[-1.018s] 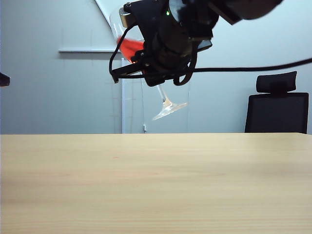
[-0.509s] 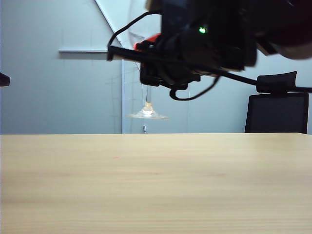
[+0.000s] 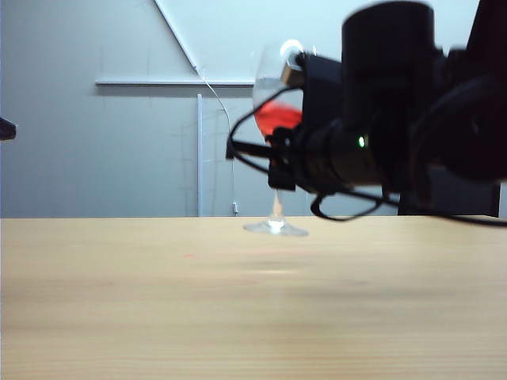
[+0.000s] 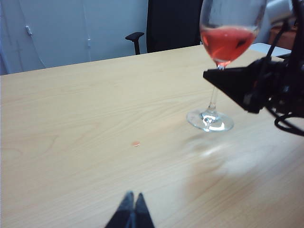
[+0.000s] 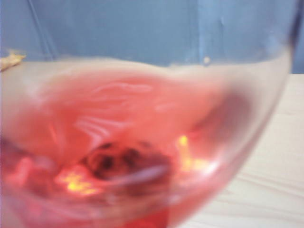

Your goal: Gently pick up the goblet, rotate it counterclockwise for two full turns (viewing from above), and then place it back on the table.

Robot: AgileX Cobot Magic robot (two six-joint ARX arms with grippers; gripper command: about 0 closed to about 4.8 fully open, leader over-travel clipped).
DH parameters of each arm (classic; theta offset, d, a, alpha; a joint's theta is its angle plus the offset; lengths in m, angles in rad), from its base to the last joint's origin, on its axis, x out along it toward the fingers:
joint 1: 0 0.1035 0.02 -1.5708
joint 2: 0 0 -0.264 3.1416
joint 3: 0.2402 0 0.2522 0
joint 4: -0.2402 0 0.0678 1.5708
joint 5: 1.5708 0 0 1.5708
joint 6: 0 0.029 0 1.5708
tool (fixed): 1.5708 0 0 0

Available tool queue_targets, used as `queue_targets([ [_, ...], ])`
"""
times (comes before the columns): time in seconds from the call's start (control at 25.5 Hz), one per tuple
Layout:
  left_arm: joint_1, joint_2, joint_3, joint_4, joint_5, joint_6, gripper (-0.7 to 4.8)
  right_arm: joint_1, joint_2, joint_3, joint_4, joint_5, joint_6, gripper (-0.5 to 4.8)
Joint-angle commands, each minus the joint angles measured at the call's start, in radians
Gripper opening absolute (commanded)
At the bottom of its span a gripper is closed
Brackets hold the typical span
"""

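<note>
The black right gripper (image 4: 216,76) reaches in level from the right of the exterior frame, its tapered jaws clamped together on the thin clear stem of a wine glass. The black left gripper (image 4: 132,209) hangs at the lower centre of its own view, fingertips pressed together, holding nothing.

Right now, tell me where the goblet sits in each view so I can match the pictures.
Exterior view: goblet upright at centre, its foot just above the table; the right gripper, jaws shut, is at its stem.
Left wrist view: goblet at the far side of the table, beyond the left gripper.
Right wrist view: goblet bowl fills the picture, blurred.
Shared landmark: its red liquid.
</note>
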Motion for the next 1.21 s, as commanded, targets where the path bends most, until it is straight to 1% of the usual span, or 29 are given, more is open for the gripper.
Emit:
queue_targets([
  [0.04,0.000,-0.003,0.003,0.011,0.001,0.000,-0.05,-0.010,0.033,0.017,0.098,-0.011,-0.002,-0.02],
  [0.16,0.000,-0.014,0.003,0.010,0.001,0.000,-0.05,-0.014,0.070,0.035,0.098,-0.029,-0.019,-0.02],
  [0.43,0.000,-0.026,0.003,0.011,0.001,0.000,-0.05,-0.010,0.108,0.079,0.086,-0.032,-0.069,-0.02],
  [0.51,0.000,-0.026,0.003,0.011,0.001,0.000,-0.05,-0.010,0.121,0.110,0.048,-0.033,-0.085,-0.02],
  [0.63,0.000,-0.027,0.003,0.011,0.001,0.000,-0.05,-0.009,0.143,0.142,0.036,-0.034,-0.101,-0.02],
  [0.78,0.000,-0.027,0.003,0.011,0.001,0.000,-0.05,-0.008,0.172,0.168,0.036,-0.036,-0.103,-0.02],
  [1.1,0.000,-0.027,0.003,0.011,0.001,0.000,-0.05,-0.008,0.172,0.168,0.031,-0.035,-0.103,0.00],
  [1.14,0.000,-0.027,0.003,0.011,0.001,0.000,-0.05,-0.008,0.172,0.167,0.030,-0.035,-0.103,0.04],
  [1.21,0.000,-0.027,0.003,0.011,0.001,0.000,-0.05,-0.008,0.172,0.167,0.021,-0.027,-0.103,0.37],
])
